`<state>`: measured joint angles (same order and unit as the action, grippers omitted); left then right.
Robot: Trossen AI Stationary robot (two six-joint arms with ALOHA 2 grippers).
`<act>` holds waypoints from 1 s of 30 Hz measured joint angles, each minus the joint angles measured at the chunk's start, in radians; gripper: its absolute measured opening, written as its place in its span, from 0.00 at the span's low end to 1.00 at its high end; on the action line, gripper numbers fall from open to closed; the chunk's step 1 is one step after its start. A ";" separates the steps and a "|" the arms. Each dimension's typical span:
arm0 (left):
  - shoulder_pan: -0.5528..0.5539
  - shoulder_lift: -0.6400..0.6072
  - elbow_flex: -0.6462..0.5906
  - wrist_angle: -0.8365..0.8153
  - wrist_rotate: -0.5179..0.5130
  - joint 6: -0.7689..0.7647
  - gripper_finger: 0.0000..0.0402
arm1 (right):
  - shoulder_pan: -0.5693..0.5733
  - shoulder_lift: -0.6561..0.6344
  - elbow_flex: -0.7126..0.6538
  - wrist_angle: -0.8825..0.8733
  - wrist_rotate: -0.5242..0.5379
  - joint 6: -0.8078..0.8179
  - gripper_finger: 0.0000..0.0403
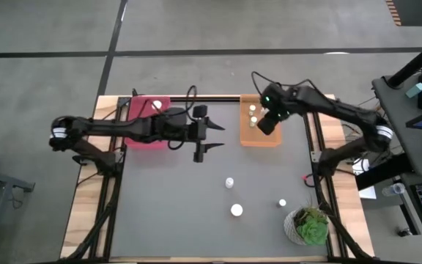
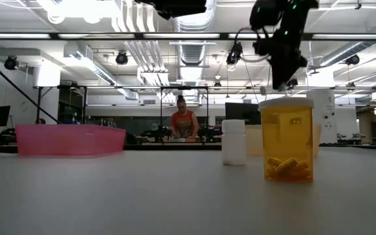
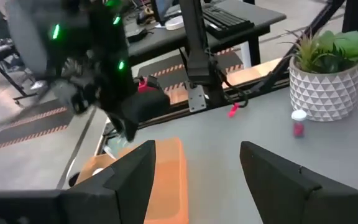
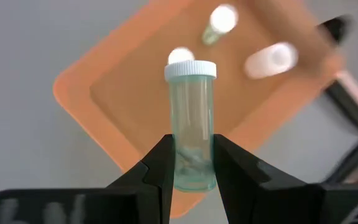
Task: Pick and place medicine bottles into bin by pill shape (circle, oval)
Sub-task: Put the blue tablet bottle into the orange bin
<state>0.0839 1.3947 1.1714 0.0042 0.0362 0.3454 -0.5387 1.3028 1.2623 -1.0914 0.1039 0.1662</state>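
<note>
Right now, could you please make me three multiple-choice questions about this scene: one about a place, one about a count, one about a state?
1. Where is the right gripper?
A. over the orange bin
B. over the pink bin
C. beside the plant

2. How many bottles stand on the bare table in the high view?
A. one
B. three
C. six

3. What is the state of the right gripper?
A. open, empty
B. shut on a clear green bottle
C. shut on a white bottle

Answers:
1. A, the high view shows it above the orange bin.
2. B, three white caps show near the plant.
3. B, the right wrist view shows its fingers clamping the bottle.
</note>
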 joint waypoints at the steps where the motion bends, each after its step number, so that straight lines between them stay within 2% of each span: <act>1: -0.001 -0.018 -0.014 0.000 -0.001 0.000 0.55 | -0.031 0.027 0.006 -0.002 -0.041 -0.026 0.23; 4: -0.007 -0.053 -0.035 0.004 -0.001 -0.020 0.55 | -0.108 0.102 0.010 -0.002 -0.115 -0.079 0.23; 11: -0.010 -0.108 -0.087 0.022 -0.001 -0.026 0.55 | -0.205 0.235 0.002 0.009 -0.120 -0.134 0.23; 17: -0.011 -0.120 -0.097 0.026 0.000 -0.027 0.55 | -0.222 0.296 -0.001 0.070 -0.119 -0.134 0.23; 23: -0.011 -0.120 -0.097 0.025 0.000 -0.026 0.55 | -0.221 0.340 -0.011 0.088 -0.051 -0.084 0.23; 30: -0.011 -0.120 -0.098 0.024 0.000 -0.025 0.55 | -0.221 0.357 -0.038 0.112 -0.051 -0.061 0.23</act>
<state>0.0727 1.2751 1.0737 0.0284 0.0364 0.3202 -0.7593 1.6599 1.2239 -0.9790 0.0531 0.1053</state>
